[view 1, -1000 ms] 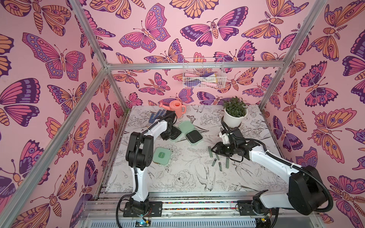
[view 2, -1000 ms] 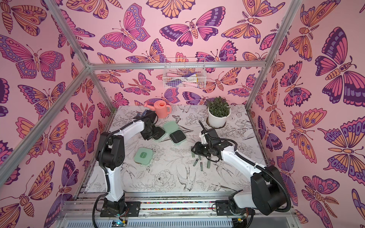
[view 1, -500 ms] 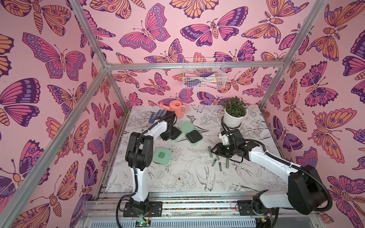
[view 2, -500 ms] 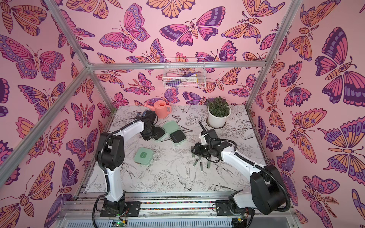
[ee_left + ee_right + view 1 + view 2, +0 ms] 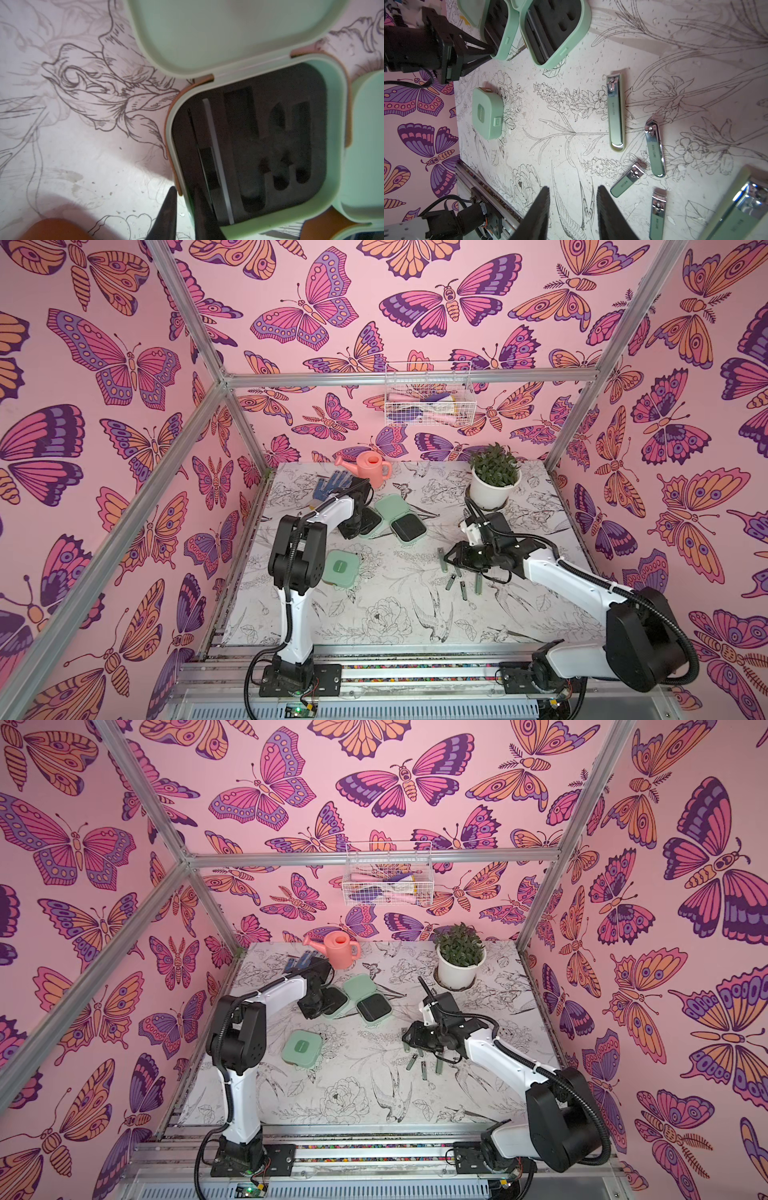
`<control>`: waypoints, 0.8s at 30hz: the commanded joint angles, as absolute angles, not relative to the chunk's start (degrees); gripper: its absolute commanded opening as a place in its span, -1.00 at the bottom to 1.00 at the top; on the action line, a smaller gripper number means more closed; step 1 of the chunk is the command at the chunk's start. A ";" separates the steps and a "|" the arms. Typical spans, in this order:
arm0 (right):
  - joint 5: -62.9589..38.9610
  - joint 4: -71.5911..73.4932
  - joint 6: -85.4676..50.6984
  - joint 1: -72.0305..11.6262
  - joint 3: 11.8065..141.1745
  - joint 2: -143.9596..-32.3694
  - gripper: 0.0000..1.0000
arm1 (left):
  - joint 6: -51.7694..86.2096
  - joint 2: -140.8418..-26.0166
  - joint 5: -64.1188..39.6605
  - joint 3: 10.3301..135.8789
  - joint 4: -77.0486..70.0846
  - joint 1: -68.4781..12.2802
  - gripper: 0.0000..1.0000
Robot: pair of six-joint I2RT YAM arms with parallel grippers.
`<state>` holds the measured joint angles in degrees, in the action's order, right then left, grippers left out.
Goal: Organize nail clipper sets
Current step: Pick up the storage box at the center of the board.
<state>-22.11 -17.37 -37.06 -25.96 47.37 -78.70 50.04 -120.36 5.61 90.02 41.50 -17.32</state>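
Two mint-green cases lie open side by side, showing black trays (image 5: 370,522) (image 5: 407,526). My left gripper (image 5: 185,190) is closing on the side wall of the left open case (image 5: 340,124), one finger outside and one inside. Slim tools (image 5: 216,155) lie in its tray. A closed case (image 5: 341,569) (image 5: 486,116) sits nearer the front. Several green-and-chrome nail clippers lie loose on the table (image 5: 615,112) (image 5: 655,145) (image 5: 628,180). My right gripper (image 5: 573,188) (image 5: 451,558) hovers open beside them with nothing between its fingers.
A pink watering can (image 5: 371,468) and a blue dotted glove (image 5: 332,485) lie at the back left. A potted plant (image 5: 494,479) stands at the back right. A wire basket (image 5: 430,400) hangs on the back wall.
My left gripper's jaws have narrowed around the open case's wall. The right gripper has stayed in place over the clippers.
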 commanded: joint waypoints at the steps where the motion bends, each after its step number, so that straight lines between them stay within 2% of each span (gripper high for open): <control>1: -22.06 -17.45 -37.00 -25.66 47.11 -79.06 -0.20 | 54.47 -122.39 5.80 88.86 43.14 -17.40 -0.71; 5: -22.15 -17.40 -37.09 -25.66 46.96 -78.94 -0.20 | 54.69 -122.34 5.89 88.34 43.09 -17.45 -0.81; 9: -22.29 -17.32 -37.16 -25.66 46.85 -78.84 -0.20 | 54.84 -121.78 5.91 87.64 43.15 -17.40 -1.00; 24: -24.13 -15.61 -38.32 -25.66 45.88 -78.69 -0.19 | 52.39 -110.54 4.31 81.94 48.48 -20.79 -1.00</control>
<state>-23.16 -16.60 -37.71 -25.96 46.41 -78.72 49.98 -114.63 4.89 83.24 42.76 -19.20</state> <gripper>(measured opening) 0.405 0.053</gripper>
